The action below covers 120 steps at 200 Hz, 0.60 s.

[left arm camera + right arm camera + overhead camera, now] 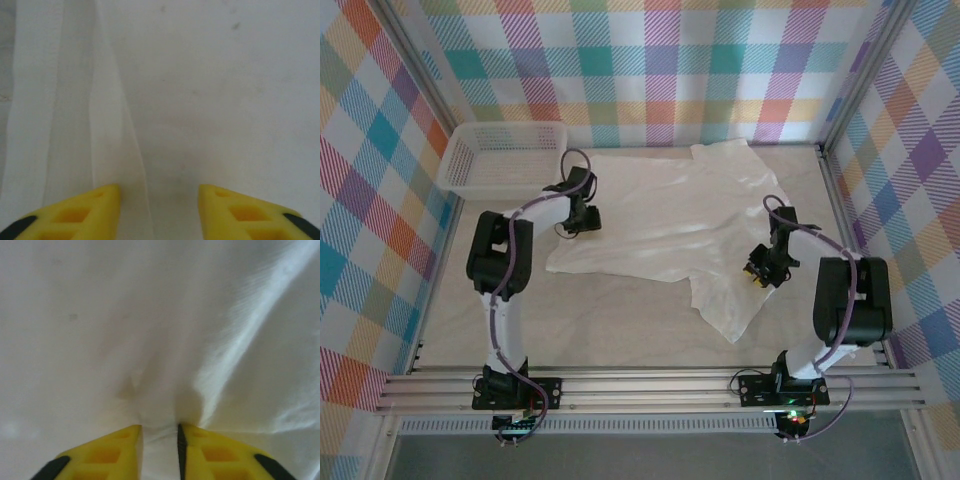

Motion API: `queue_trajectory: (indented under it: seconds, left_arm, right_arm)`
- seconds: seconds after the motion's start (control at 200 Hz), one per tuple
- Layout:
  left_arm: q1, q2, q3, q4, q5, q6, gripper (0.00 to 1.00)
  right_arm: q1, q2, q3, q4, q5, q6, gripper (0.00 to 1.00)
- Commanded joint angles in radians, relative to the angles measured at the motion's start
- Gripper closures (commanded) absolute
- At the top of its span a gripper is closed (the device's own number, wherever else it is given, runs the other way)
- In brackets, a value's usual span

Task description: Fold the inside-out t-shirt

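The inside-out t-shirt (660, 215) lies spread across the middle of the table, white and slightly shiny, with a flap trailing toward the front right. My left gripper (582, 222) is down at the shirt's left edge. In the left wrist view it (160, 205) stands open, and a soft fold of the fabric (200, 90) runs up from between its yellow fingers. My right gripper (758, 272) is at the shirt's right side. In the right wrist view it (160, 440) is part open around a bunched bit of the cloth (100, 315), with puckers spreading from the fingers.
A white mesh basket (448, 170) stands at the back left, just behind the left arm. Metal frame rails run along both sides and the front edge. Bare table shows in front of the shirt, between the two arms.
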Motion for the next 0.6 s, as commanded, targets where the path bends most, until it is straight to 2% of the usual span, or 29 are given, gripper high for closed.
queue_trajectory:
  seconds: [0.0, 0.125, 0.225, 0.315, 0.46, 0.595]
  left_arm:
    - [0.014, 0.041, 0.037, -0.127, -0.156, 0.011, 0.64]
    - [0.072, 0.038, 0.069, -0.142, -0.148, -0.003, 0.72]
    - [0.100, 0.048, 0.113, -0.161, -0.136, 0.009, 0.76]
    - [0.113, 0.043, 0.124, -0.143, -0.055, 0.023, 0.80]
    - [0.105, -0.105, 0.012, -0.055, 0.056, -0.031, 0.75]
    - [0.071, -0.316, -0.147, 0.019, 0.140, -0.113, 0.67]
  right_arm:
    - [-0.048, 0.054, 0.042, -0.102, 0.080, 0.045, 0.77]
    - [-0.173, 0.102, 0.018, -0.093, 0.053, 0.075, 0.75]
    - [-0.233, 0.154, 0.026, -0.073, 0.045, 0.044, 0.75]
    - [-0.244, 0.168, 0.039, -0.025, -0.064, -0.008, 0.80]
    - [-0.239, 0.111, 0.074, -0.078, -0.044, -0.048, 0.77]
    - [-0.213, -0.050, 0.054, -0.087, -0.022, -0.041, 0.67]
